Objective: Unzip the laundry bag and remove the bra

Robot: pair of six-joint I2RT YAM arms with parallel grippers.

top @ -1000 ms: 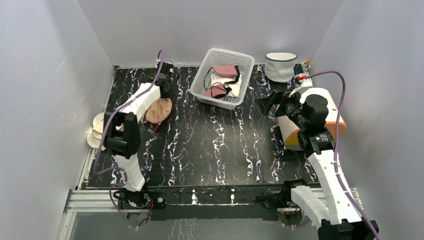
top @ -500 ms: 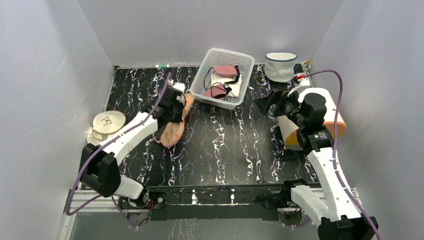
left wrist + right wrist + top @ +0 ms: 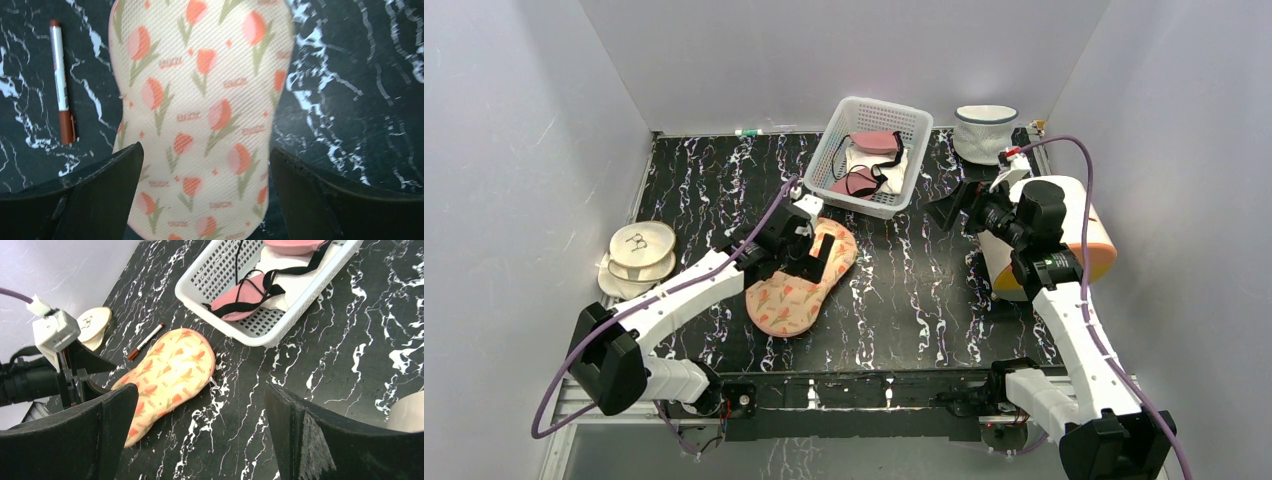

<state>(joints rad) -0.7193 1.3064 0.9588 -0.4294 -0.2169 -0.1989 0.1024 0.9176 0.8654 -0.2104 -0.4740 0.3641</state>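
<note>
Bag (image 3: 792, 292) lies flat on table (image 3: 894, 290), left of centre, nearer the near edge. Printed face up, closed. Left gripper (image 3: 814, 248) over bag's middle, fingers spread. Right gripper (image 3: 951, 205) in the air toward right edge, fingers apart. Basket (image 3: 902, 120) at far edge, pink bra (image 3: 876, 142) inside. Mesh tub (image 3: 984, 135) in far right corner. Cream discs (image 3: 639, 250) at left edge.

Pouch (image 3: 789, 295) flat on table (image 3: 904, 295), left gripper (image 3: 812, 250) over its middle, jaws wide apart. Basket (image 3: 824, 160) close at pouch's 1 o'clock. Pen (image 3: 61, 75) just beside pouch, 10 o'clock in left wrist view. Round case (image 3: 636, 245) at 9 o'clock, well apart. Bare table from 3 to 6 o'clock. Right gripper (image 3: 950, 206) at 2 o'clock, jaws spread; tub (image 3: 984, 138) at its 1, roll (image 3: 1089, 235) at its 3.
</note>
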